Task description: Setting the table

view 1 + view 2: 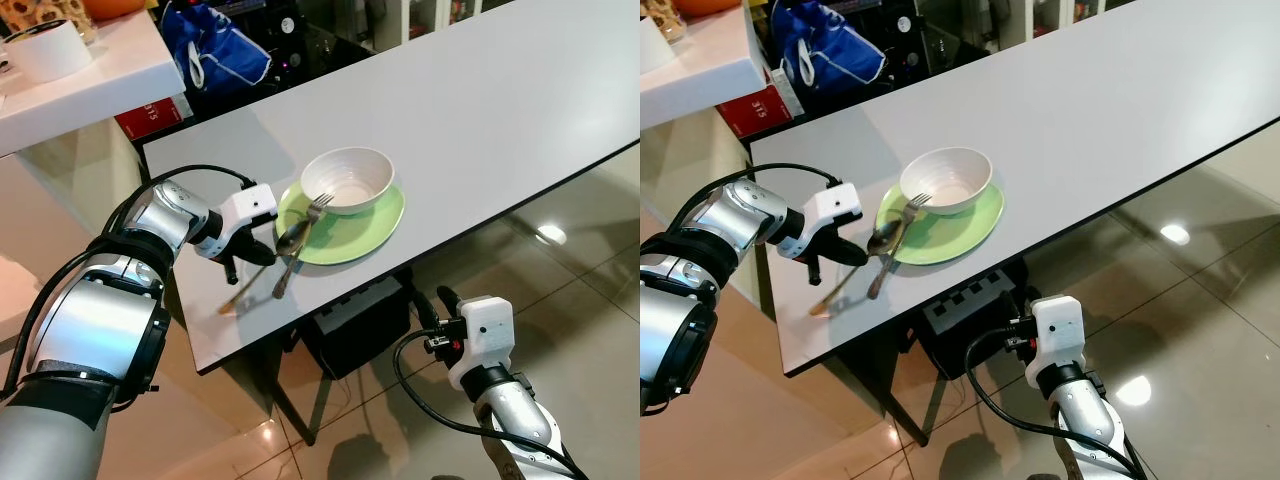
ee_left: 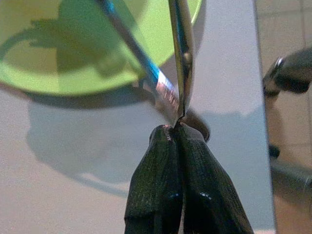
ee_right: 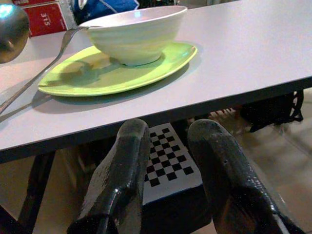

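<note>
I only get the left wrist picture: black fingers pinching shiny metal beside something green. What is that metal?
Observer: A spoon and a fork, crossing at the edge of a green plate; the left gripper pinches the spoon.
Operator: Anything on the plate?
Observer: A white bowl sits on it, with the fork's tines leaning on its rim.
Operator: And the other arm?
Observer: The right gripper hangs open below the edge of the table.

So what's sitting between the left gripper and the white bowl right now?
The fork and spoon cross that stretch, the fork's head leaning on the bowl's rim and the spoon's held up in the air, in the left eye view. The left gripper pinches the cutlery.
</note>
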Controlling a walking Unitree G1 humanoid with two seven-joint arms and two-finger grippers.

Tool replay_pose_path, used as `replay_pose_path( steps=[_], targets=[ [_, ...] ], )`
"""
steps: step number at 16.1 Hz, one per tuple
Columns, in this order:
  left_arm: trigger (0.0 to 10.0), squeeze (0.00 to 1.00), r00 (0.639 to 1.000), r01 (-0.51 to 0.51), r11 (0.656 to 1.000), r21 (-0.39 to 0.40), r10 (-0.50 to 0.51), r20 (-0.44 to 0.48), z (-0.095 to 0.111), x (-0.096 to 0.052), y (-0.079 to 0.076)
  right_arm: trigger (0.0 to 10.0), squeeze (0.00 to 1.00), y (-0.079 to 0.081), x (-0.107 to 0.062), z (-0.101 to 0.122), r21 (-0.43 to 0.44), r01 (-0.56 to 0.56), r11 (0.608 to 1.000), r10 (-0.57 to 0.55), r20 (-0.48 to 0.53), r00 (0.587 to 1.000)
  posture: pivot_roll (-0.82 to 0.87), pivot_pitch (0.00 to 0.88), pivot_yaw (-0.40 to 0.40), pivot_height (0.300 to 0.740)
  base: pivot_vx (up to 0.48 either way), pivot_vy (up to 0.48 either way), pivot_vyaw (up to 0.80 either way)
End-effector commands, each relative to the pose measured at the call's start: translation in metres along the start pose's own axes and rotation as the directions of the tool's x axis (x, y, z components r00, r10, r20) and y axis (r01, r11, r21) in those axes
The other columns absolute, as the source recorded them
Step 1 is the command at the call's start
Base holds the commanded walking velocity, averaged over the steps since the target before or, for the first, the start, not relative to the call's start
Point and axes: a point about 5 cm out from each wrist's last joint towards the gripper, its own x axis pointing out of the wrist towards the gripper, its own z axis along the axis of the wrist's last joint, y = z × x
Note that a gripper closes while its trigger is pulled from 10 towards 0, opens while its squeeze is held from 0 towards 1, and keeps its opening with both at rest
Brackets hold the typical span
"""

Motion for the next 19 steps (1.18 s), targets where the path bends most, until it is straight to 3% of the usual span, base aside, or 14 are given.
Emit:
replay_pose_path(
  steps=[1, 10, 15, 19],
  targets=[
    [0.0, 0.00, 0.998, -0.048, 0.999, 0.016, 0.049, -0.045, -0.010, -0.008, 0.004, 10.0, 0.00, 0.005, -0.001, 0.003, 0.004, -0.013, 1.000, 0.013, 0.009, 1.000, -0.23, 0.000, 0.239, 0.740, 0.000, 0.000, 0.00],
    [0.0, 0.00, 0.985, -0.168, 0.983, 0.073, 0.169, -0.017, 0.002, -0.006, 0.011, 10.0, 0.00, 0.004, -0.002, 0.004, -0.002, -0.013, 1.000, 0.013, 0.004, 1.000, -0.23, 0.000, 0.234, 0.740, 0.000, 0.000, 0.00],
    [0.0, 0.00, 0.951, -0.303, 0.941, 0.150, 0.309, -0.019, 0.014, -0.007, 0.018, 10.0, 0.00, 0.004, -0.003, 0.004, -0.001, -0.014, 1.000, 0.014, 0.002, 1.000, -0.22, 0.000, 0.231, 0.740, 0.000, 0.000, 0.00],
    [0.0, 0.00, 0.937, -0.341, 0.926, 0.164, 0.348, -0.020, 0.017, -0.003, 0.018, 10.0, 0.00, 0.004, -0.003, 0.004, -0.001, -0.013, 1.000, 0.013, 0.001, 1.000, -0.22, 0.000, 0.232, 0.740, 0.000, 0.000, 0.00]
  ],
)
